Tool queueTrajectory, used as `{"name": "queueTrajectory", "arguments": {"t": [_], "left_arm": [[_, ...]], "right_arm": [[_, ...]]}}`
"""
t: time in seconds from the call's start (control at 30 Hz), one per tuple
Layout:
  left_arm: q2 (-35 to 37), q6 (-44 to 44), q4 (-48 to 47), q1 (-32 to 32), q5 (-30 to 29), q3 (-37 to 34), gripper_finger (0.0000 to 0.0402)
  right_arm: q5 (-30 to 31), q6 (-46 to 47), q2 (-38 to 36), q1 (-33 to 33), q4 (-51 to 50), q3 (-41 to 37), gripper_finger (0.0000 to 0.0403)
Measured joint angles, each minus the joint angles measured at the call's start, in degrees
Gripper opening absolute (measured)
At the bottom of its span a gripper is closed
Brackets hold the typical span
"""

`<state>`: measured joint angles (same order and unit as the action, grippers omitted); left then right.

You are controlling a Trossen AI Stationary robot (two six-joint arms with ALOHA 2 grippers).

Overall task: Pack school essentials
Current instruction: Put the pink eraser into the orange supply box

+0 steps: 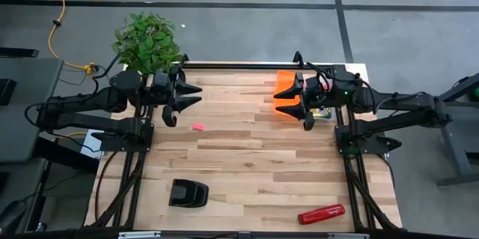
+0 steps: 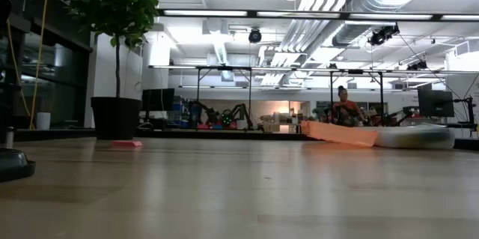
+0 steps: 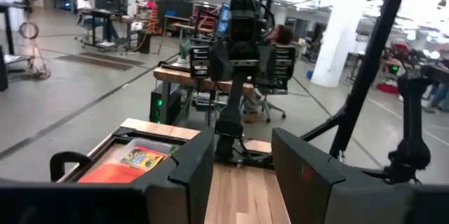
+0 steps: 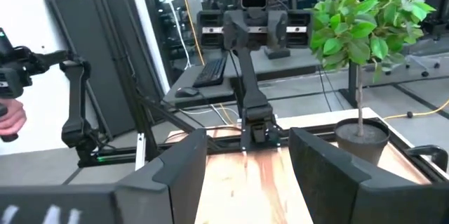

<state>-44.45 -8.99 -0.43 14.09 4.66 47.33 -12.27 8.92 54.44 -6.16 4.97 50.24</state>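
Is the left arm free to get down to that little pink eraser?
Probably yes: the left end effector is open, and the eraser lies alone on bare table close by.

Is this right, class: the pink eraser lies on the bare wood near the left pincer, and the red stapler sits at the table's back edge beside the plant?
Not quite. The pink eraser does lie on the wood near the left pincer, but the high view shows the red stapler at the table's front edge on the right, far from the plant.
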Motion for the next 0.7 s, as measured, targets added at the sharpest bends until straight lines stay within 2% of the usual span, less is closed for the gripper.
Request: {"name": "queueTrajectory", "arguments": {"t": [0.23,0.7], "left_arm": [[0.0,0.8,0.2,0.0,0.3,0.0,0.0132],[0.0,-0.4,0.2,0.0,0.3,0.0,0.0132]], "right_arm": [[2.1,0.0,-0.2,0.2,0.1,0.2,0.0195],[2.6,0.0,-0.2,0.2,0.0,0.2,0.0195]]}}
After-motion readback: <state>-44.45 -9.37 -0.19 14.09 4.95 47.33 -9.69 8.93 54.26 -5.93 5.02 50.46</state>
